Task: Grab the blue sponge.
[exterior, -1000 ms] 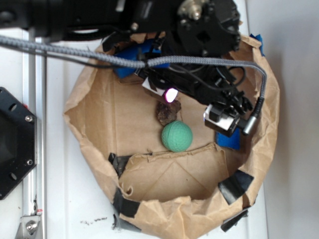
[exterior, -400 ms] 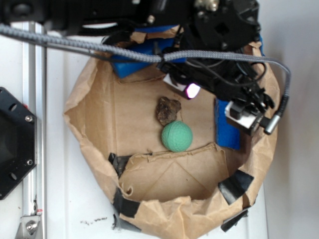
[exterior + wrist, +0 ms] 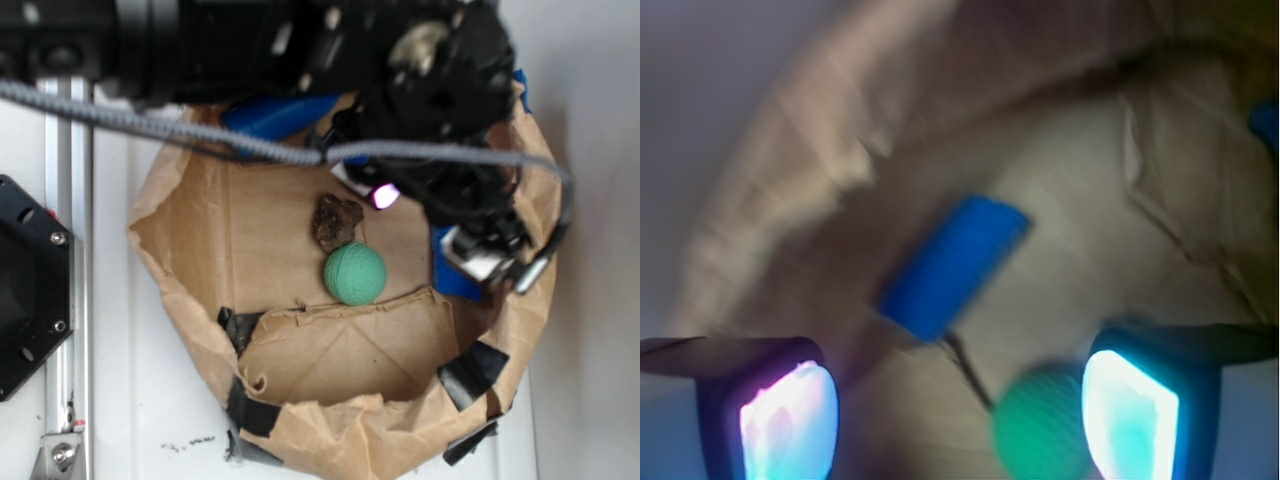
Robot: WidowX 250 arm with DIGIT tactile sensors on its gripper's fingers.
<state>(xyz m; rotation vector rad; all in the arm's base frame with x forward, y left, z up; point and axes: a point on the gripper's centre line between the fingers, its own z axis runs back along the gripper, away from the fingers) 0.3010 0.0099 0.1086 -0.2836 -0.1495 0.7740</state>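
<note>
The blue sponge (image 3: 455,277) lies flat at the right side of the brown paper basin (image 3: 200,240), partly hidden under my wrist camera block. In the wrist view the sponge (image 3: 955,265) lies ahead of the jaws, above and between my fingers, and is blurred. My gripper (image 3: 398,205) hovers over the basin's upper right, with one glowing pink fingertip (image 3: 385,195) showing. In the wrist view the gripper (image 3: 958,420) is open and empty, with both lit pads wide apart. The green ball (image 3: 1040,430) shows there near the right finger.
The green ball (image 3: 355,273) and a brown rock (image 3: 336,221) lie mid-basin, left of the sponge. A blue bottle (image 3: 280,115) lies at the back rim under the arm. Black tape patches (image 3: 470,370) sit on the front rim. A black mount (image 3: 30,290) stands far left.
My arm has moved only slightly over the right part of the basin. The jaws stay open. The ball, rock and sponge have not moved.
</note>
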